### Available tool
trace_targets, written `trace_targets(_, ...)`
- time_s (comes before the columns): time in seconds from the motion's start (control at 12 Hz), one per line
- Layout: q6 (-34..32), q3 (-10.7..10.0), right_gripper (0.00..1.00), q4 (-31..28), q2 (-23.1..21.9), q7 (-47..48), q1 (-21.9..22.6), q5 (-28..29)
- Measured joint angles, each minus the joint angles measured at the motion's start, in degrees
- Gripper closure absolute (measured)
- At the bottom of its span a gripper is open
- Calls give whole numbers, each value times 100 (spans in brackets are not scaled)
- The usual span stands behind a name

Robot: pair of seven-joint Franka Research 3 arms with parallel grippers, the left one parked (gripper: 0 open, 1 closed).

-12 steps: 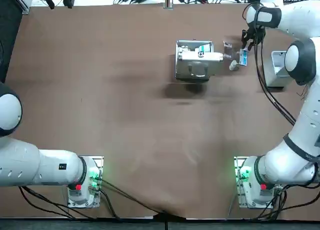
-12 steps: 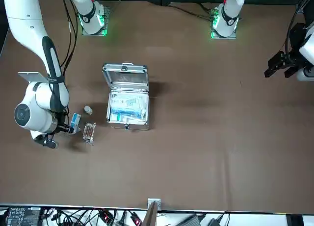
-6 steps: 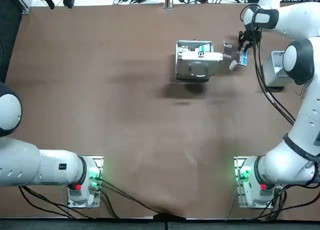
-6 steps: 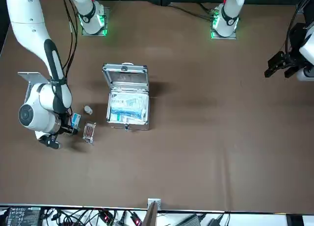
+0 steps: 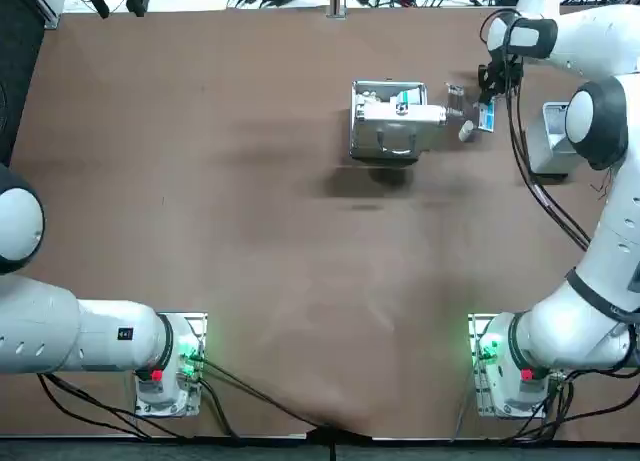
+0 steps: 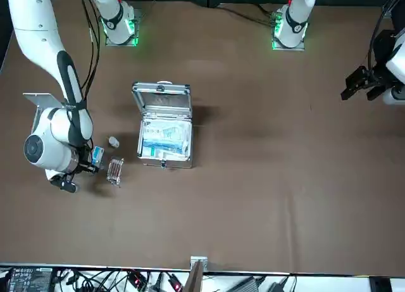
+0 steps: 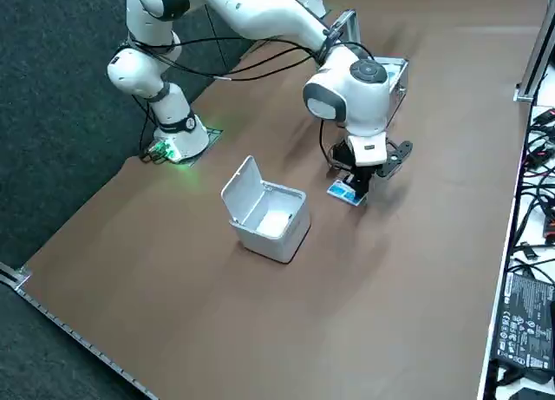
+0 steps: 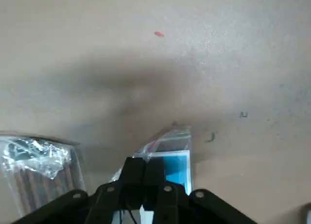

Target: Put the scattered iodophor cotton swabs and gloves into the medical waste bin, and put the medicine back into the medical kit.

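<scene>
Reaching to the far right part of the desk (image 5: 250, 211), the right jaws hang low over the surface, well past the robot's base and just beside the open bin (image 7: 270, 219). In the wrist view the two fingers (image 8: 146, 173) stand pressed nearly together, pinching the edge of a blue packet (image 8: 176, 166) in a clear sleeve. The same packet shows under the wrist from above (image 5: 487, 117), from across the desk (image 6: 96, 156) and from the side (image 7: 347, 192). It slopes down from the jaws, and whether its lower end touches the desk cannot be told.

A clear bag of brown swabs (image 5: 455, 101) lies flat between the packet and the kit (image 5: 385, 121), a little farther from the robot than the packet; it also appears beside the fingers in the wrist view (image 8: 34, 170). A small pale lump (image 6: 113, 142) sits near the bag, on its side nearer the robot, apart from both bag and packet.

The kit stands open to the robot's left of these things, lid raised, with white and blue packs inside (image 6: 164, 140). The bin, white with its lid tipped up, stands on the packet's other side, toward the desk's right edge.
</scene>
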Motion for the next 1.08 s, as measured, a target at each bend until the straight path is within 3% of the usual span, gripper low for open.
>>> trace_targets(0.42, -374, 3, 99, 105, -311, 0, 3, 8)
trace_targets(0.83, -1373, -47, 99, 251, -1183, -1, -9, -4)
trace_targets(0.92, -1937, -208, 99, 321, -1544, -19, -16, -149)
trace_targets(1.08, -2413, -446, 99, 340, -1817, -128, -44, -418)
